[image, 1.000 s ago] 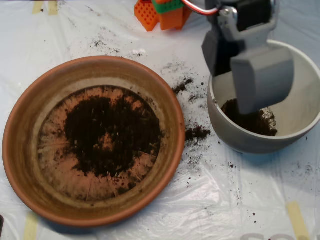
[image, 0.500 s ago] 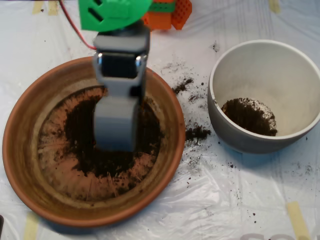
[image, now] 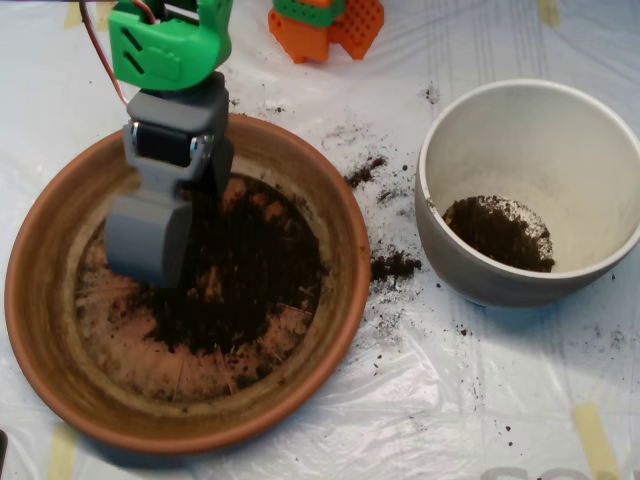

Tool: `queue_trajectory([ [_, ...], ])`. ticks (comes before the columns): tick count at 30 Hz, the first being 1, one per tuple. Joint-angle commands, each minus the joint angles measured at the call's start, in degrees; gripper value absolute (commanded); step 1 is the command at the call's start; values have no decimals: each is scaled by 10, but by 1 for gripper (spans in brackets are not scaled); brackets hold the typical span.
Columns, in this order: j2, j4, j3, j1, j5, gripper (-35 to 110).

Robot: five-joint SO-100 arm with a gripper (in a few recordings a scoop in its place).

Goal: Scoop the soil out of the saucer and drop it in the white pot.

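**Soil back under the scoop**

Soil [image: 240,270], dark and crumbly, lies mostly in the wide, shallow terracotta saucer [image: 60,330], with a small heap already in the round cream-white pot [image: 600,150]. The grey clamshell scoop [image: 150,240] has swung from over the pot to the saucer's left side, hovering over the soil's edge. Its shells are parted. Another load seems due.

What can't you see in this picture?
- Overhead view: the hand covers the soil beneath it.
- The saucer floor under the soil is hidden.
- The pot is cut off by the right edge.
- The orange blocks are cut off at the top.
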Motion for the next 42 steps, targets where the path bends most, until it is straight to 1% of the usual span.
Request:
queue_trajectory([
  [1,59,-39,36,34,-17,42],
  [5,61,-60,75,53,-21,44],
  [12,58,-72,119,62,4,43],
  [15,27,-59,101,67,11,43],
  [19,-19,-69,71,75,6,42],
  [22,-69,-52,35,80,1,41],
  [26,-97,-67,28,86,-4,40],
  [35,-153,-69,-33,56,-4,39],
  [36,-156,-68,-35,54,-4,37],
  [38,-163,-66,-43,51,1,25],
  [42,-169,-56,-49,52,-4,21],
])
